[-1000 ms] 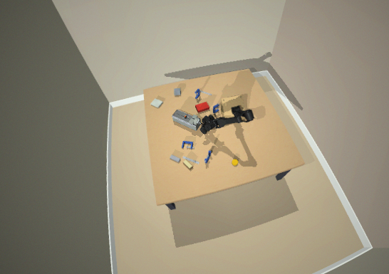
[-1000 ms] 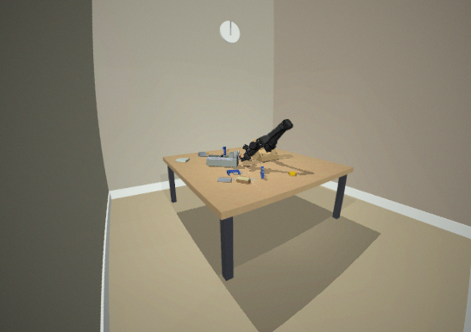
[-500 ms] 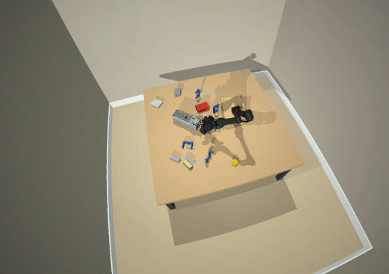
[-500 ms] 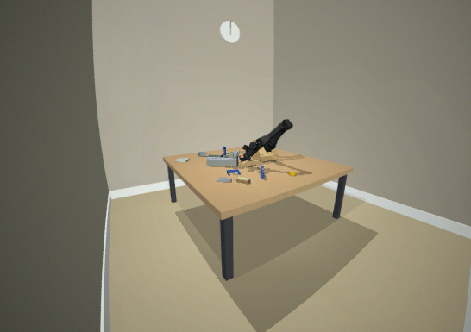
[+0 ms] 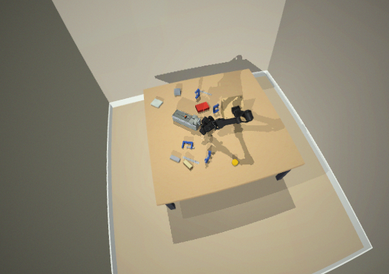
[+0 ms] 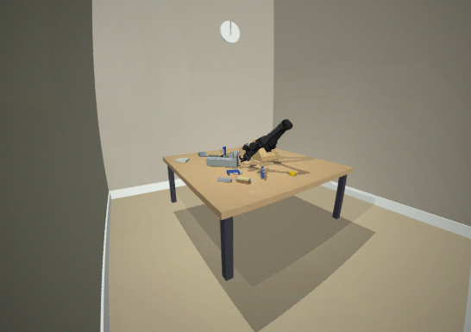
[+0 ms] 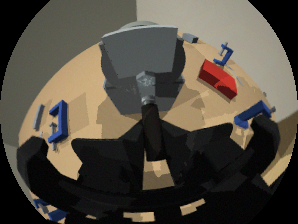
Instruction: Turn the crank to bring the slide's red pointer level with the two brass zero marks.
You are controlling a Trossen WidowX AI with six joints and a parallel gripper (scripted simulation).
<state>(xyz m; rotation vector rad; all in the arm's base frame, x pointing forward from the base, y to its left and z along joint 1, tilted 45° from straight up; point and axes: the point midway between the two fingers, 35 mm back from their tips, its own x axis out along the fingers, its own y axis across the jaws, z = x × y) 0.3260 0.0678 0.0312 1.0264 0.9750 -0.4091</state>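
The grey machine (image 5: 184,122) (image 6: 222,162) (image 7: 142,47) stands on the table, its crank end facing the arm. A tiny red pointer (image 5: 185,117) shows on its top in the top view; the brass zero marks are too small to tell, so their alignment cannot be read. The dark crank handle (image 7: 153,142) points toward the wrist camera, below the crank's grey hub (image 7: 146,80). My gripper (image 5: 201,125) (image 6: 242,159) (image 7: 149,121) is shut on the crank handle, a finger on each side. The wrist view does not show the pointer.
A red block (image 5: 202,107) (image 7: 218,79) and a blue clamp (image 5: 216,108) (image 7: 252,114) lie beside the machine. Another blue clamp (image 5: 187,144) (image 6: 233,172) (image 7: 62,121) lies on its other side. A yellow puck (image 5: 235,162) (image 6: 292,173) and a beige block (image 5: 188,164) lie farther off.
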